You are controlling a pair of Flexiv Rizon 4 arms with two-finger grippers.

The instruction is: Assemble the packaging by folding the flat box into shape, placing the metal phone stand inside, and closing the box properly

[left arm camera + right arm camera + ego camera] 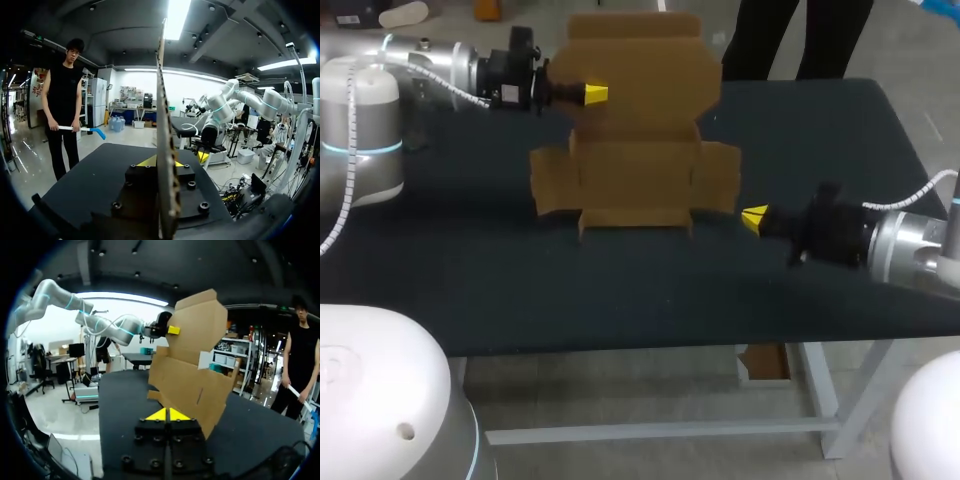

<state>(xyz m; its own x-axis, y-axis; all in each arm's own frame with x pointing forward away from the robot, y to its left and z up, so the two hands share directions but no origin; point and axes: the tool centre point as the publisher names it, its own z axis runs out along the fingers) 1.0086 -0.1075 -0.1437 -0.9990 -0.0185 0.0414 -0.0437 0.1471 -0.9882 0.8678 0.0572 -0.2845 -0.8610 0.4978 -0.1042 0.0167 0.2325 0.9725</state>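
Left gripper (595, 93) is pinching the flat box (635, 150) upright for folding.
Right gripper (753, 218), closed and empty, is hovering at the box's four o'clock.

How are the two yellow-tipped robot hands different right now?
The left end effector is clamped on the left edge of the flat cardboard box. The right end effector holds nothing, and its tips are shut together. The left one is up high, holding the box upright, while the right one sits low beside a bottom side flap. Both have yellow tips pointing toward the box.
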